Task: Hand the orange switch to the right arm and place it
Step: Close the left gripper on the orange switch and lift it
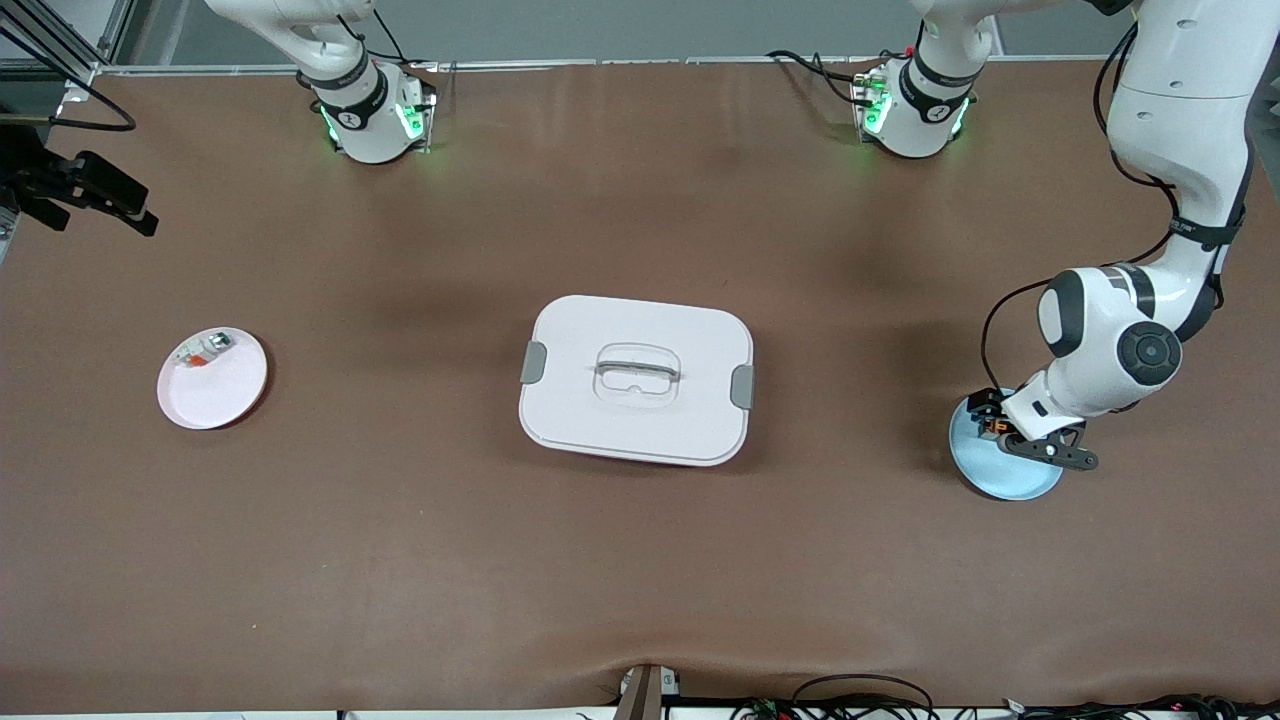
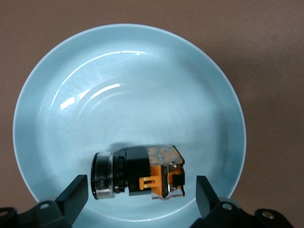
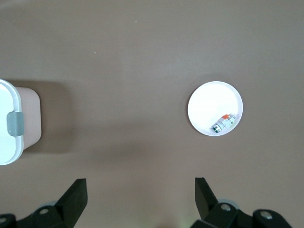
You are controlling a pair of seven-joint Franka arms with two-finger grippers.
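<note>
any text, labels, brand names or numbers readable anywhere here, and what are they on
None can be read.
Left arm: a small dark band carries tiny lettering, too small to read.
Orange switch on the blue plate: no legible marking.
White lidded box: plain.

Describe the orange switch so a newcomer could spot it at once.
Find the pale blue plate at the left arm's end of the table, under the open left gripper. The orange switch lies in it: a tiny black block with an orange section, unlike the whitish part on the white plate.
</note>
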